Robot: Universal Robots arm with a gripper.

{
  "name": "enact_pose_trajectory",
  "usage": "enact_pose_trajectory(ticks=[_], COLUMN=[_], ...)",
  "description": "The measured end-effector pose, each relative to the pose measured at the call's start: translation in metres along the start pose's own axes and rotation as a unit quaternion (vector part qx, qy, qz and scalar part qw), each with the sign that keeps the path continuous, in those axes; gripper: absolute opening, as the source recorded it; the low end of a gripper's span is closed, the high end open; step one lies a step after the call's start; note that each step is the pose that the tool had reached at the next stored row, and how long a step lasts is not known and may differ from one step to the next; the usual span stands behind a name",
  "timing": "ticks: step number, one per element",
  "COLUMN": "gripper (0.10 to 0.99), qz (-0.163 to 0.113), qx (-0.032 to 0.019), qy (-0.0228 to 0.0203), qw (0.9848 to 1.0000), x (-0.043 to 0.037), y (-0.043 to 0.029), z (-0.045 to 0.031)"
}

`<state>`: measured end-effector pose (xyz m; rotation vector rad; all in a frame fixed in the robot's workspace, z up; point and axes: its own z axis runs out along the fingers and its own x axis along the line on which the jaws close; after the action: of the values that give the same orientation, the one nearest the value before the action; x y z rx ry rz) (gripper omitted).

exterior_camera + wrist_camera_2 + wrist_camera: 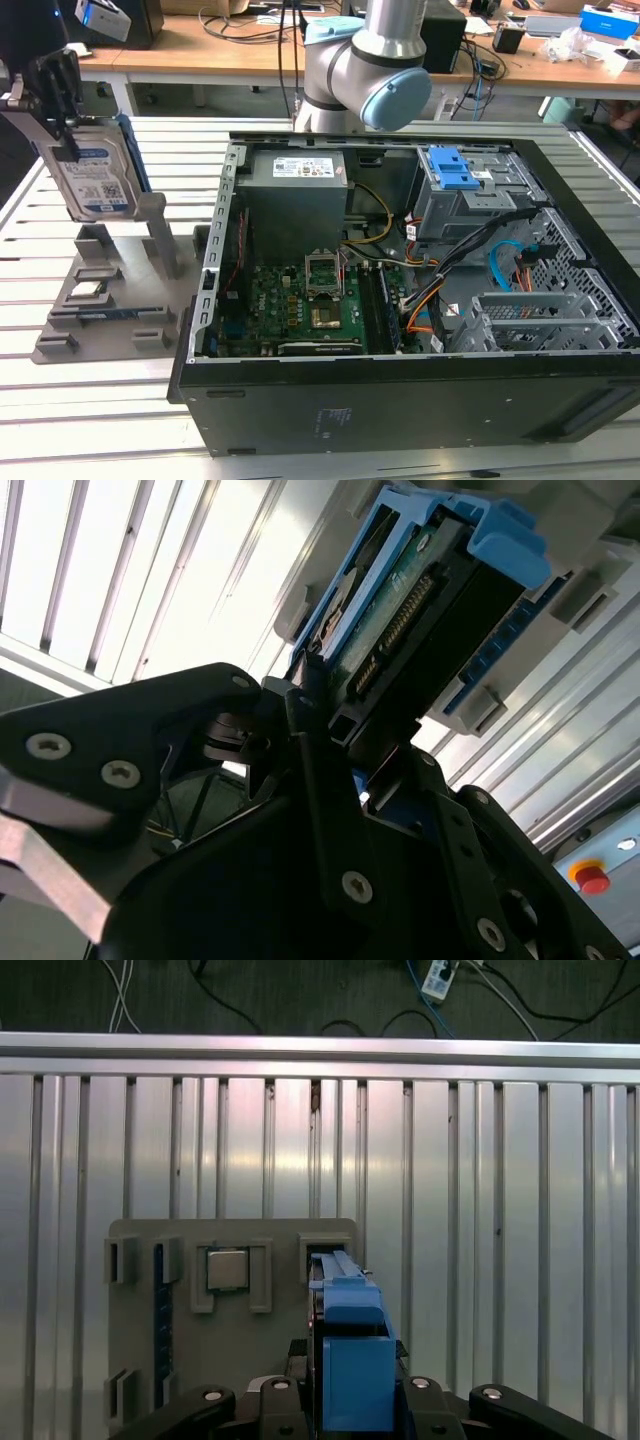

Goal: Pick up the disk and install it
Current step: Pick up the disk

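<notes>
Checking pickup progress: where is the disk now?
At the exterior view's left, the disk stands upright in the gripper at the grey stand, beside the open computer case.

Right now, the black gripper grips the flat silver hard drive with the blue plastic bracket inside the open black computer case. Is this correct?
Not quite. The gripper does grip the hard drive, but outside the computer case, over the grey plastic holder on the exterior view's left, as the exterior view shows.
</notes>
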<state>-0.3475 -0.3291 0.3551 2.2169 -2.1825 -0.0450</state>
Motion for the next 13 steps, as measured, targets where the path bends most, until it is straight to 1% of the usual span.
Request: enact_pose_trajectory(ticks=[13], gripper=[0.365], qz=[0.0], qx=[0.0], qy=[0.0], qw=[1.0], x=[0.0], y=[0.0002], z=[-0.0054])
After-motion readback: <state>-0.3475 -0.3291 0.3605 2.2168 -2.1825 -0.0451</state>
